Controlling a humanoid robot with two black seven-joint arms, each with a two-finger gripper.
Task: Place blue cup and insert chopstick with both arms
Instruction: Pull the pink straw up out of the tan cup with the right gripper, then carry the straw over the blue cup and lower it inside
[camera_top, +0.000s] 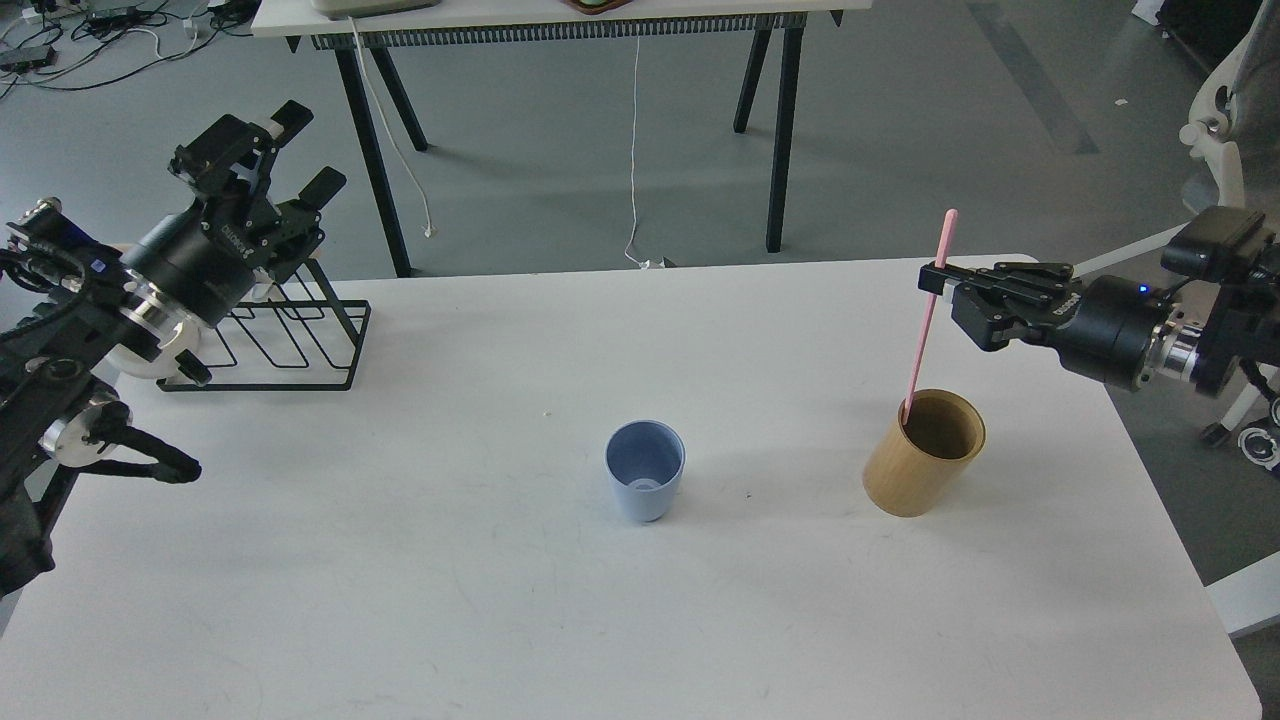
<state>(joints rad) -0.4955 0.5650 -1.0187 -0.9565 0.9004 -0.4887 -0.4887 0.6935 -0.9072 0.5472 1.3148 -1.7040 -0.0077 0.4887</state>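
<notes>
Over the tan wooden holder (925, 452), the right gripper (938, 283) is pinching the pink chopstick (929, 315), standing near-upright; the blue cup (645, 470) is waiting to its left at mid-table, while the left gripper (262, 150) is hanging spread, empty.

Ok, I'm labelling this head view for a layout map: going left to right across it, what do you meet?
left gripper → black wire rack → blue cup → tan wooden holder with the pink chopstick standing in it → right gripper, closed on that chopstick.
</notes>
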